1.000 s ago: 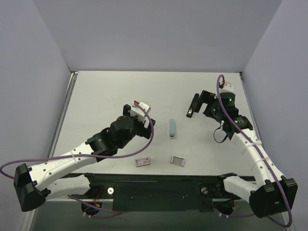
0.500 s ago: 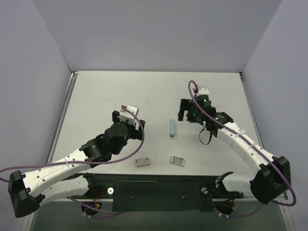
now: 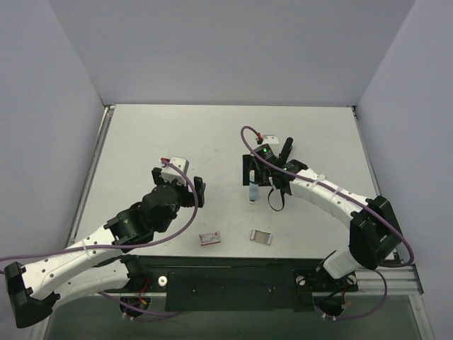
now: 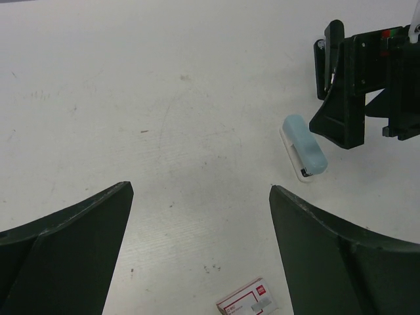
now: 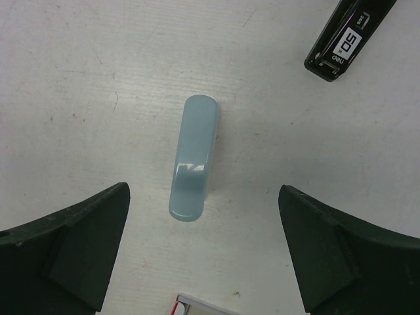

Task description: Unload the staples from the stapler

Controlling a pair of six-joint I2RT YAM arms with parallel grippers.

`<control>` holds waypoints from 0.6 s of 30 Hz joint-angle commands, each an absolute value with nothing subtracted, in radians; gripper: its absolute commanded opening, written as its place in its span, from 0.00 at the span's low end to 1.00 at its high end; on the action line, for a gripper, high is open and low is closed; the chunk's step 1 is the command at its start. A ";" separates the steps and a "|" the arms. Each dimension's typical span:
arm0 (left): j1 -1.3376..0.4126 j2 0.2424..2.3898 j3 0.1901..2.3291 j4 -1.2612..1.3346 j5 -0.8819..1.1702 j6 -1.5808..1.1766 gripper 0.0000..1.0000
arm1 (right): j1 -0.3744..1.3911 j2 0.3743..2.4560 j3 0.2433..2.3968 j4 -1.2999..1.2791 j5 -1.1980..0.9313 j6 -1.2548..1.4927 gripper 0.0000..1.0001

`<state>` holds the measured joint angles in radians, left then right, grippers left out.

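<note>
Looking at the top view, you see the light blue stapler (image 3: pixel 253 190) lying closed near the middle of the table (image 3: pixel 177 134), with its long side pointing up and down in the frame. The right gripper (image 3: pixel 253 177) hangs over its upper end. In the right wrist view this gripper (image 5: pixel 203 193) has its jaws spread wide, one dark finger at each lower corner of the frame. The stapler (image 5: pixel 194 157) lies between them and touches neither, so nothing is held.

The left gripper (image 3: pixel 180 185) is to the left of the stapler and well apart from it. Its jaws are also wide open, with only bare table between the fingers (image 4: pixel 65 243).

Around the stapler you find three other things. A black stapler (image 3: pixel 286 150) lies to the upper right of it, partly behind the right arm in the top view. In the right wrist view it (image 5: pixel 350 36) shows a white label with "50" on it. A small red and white box (image 3: pixel 210 238) lies to the lower left, and it shows at the bottom edge of the left wrist view. A small grey metal piece (image 3: pixel 262 236) lies at the lower right, but I cannot tell what it is.

The blue stapler has a smooth, glossy plastic shell with rounded ends and a white base below it (image 4: pixel 304 153). The table is matte white, with fine scratches and some dark specks.
</note>
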<state>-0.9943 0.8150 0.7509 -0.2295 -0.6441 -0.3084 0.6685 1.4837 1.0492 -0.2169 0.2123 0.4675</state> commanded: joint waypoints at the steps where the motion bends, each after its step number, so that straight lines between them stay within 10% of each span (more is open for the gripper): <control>1: -1.002 0.798 0.765 -0.261 -0.657 -0.331 0.97 | 0.686 1.532 1.097 -0.255 0.268 0.525 0.90; 18: -1.000 0.764 0.732 -0.288 -0.635 -0.373 0.96 | 0.706 1.666 1.054 -0.218 0.212 0.584 0.74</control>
